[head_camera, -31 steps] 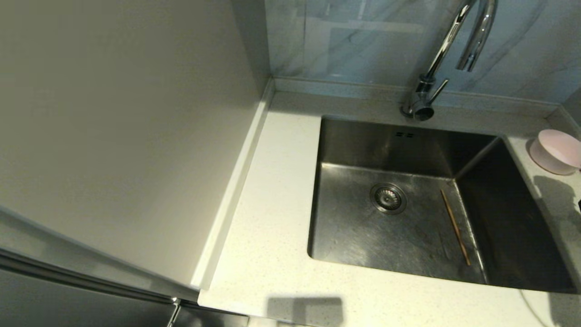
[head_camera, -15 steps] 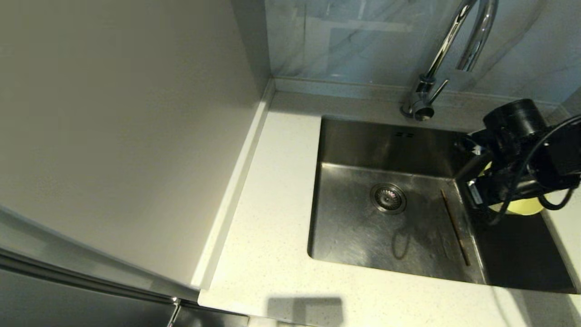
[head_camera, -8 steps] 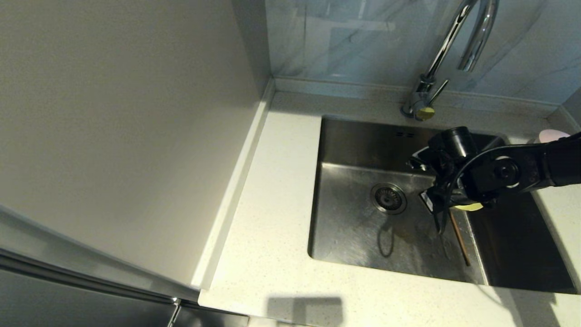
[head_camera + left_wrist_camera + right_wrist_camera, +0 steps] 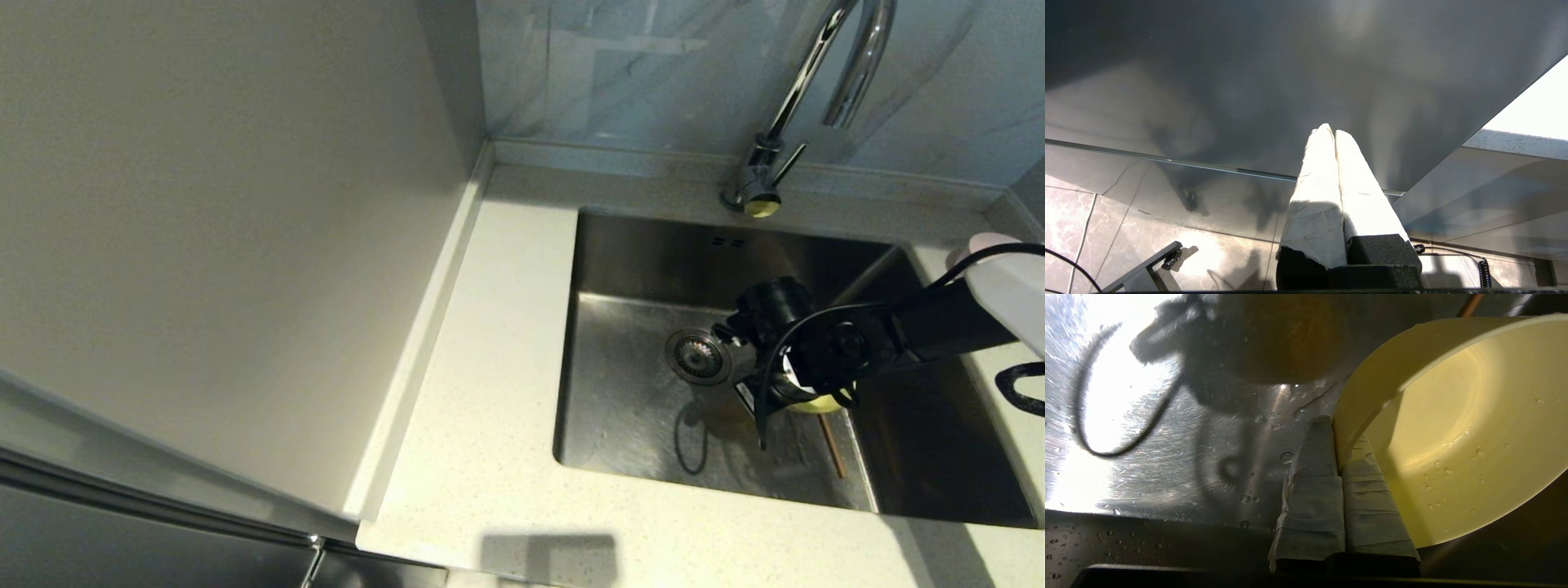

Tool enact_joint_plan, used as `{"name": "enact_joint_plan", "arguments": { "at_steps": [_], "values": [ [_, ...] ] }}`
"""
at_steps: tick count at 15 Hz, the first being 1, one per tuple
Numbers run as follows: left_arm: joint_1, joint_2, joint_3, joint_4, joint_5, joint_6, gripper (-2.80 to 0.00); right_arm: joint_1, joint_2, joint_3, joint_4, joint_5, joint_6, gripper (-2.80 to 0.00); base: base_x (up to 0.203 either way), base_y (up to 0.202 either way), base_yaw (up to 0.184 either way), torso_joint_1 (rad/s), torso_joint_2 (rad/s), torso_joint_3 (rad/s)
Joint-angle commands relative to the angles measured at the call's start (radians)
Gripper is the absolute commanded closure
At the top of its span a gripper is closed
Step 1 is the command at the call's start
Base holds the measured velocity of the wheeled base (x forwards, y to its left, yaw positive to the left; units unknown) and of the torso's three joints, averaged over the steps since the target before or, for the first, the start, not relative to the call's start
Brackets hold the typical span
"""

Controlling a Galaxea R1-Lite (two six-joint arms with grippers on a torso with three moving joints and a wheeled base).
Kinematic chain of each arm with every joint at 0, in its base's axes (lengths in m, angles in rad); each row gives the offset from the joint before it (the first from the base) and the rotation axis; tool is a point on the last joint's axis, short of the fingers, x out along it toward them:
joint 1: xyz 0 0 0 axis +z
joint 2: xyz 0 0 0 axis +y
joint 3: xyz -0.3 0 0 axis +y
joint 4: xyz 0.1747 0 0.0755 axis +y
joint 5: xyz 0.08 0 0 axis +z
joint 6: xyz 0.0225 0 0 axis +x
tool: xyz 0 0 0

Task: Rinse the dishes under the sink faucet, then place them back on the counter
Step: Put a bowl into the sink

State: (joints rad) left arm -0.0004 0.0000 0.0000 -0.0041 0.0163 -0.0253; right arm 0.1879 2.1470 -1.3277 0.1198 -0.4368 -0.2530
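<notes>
The right tool (image 4: 1337,445) is pinching the rim of the yellow-green bowl (image 4: 1457,433), one finger inside and one outside, low over the floor of the sink (image 4: 637,408) at centre-right of the head view, while the left tool (image 4: 1334,134) sits pressed together and empty, away from the work. The bowl looks light, stiff and wet-slick, so I judge that thin rim pinch the sensible hold, though it could swivel. The right wrist view best shows the grip and droplets; the head view best shows the faucet (image 4: 804,82), the chopstick (image 4: 831,449) and the surface (image 4: 490,392).
</notes>
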Motion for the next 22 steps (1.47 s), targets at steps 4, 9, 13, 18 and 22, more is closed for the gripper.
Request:
{"name": "enact_joint_plan", "arguments": {
  "at_steps": [4, 9, 13, 18, 22],
  "values": [
    [0.000, -0.003, 0.000, -0.001, 0.001, -0.001, 0.00, 0.001, 0.082, -0.007, -0.004, -0.002, -0.002, 0.00, 0.000, 0.000, 0.000, 0.000, 0.00, 0.000],
    [0.000, -0.003, 0.000, -0.001, 0.001, -0.001, 0.00, 0.001, 0.137, -0.011, -0.068, -0.002, -0.003, -2.80, 0.000, 0.000, 0.000, 0.000, 0.00, 0.000],
    [0.000, -0.003, 0.000, -0.001, 0.001, -0.001, 0.00, -0.008, 0.075, -0.011, -0.077, -0.005, -0.002, -2.80, 0.000, 0.000, 0.000, 0.000, 0.00, 0.000],
    [0.000, -0.003, 0.000, -0.001, 0.001, -0.001, 0.00, -0.059, -0.289, -0.016, 0.011, 0.027, -0.054, -2.80, 0.000, 0.000, 0.000, 0.000, 0.00, 0.000],
    [0.000, -0.003, 0.000, -0.001, 0.001, -0.001, 0.00, -0.161, -0.462, -0.122, 0.252, 0.156, -0.118, 0.00, 0.000, 0.000, 0.000, 0.000, 0.00, 0.000]
  ]
}}
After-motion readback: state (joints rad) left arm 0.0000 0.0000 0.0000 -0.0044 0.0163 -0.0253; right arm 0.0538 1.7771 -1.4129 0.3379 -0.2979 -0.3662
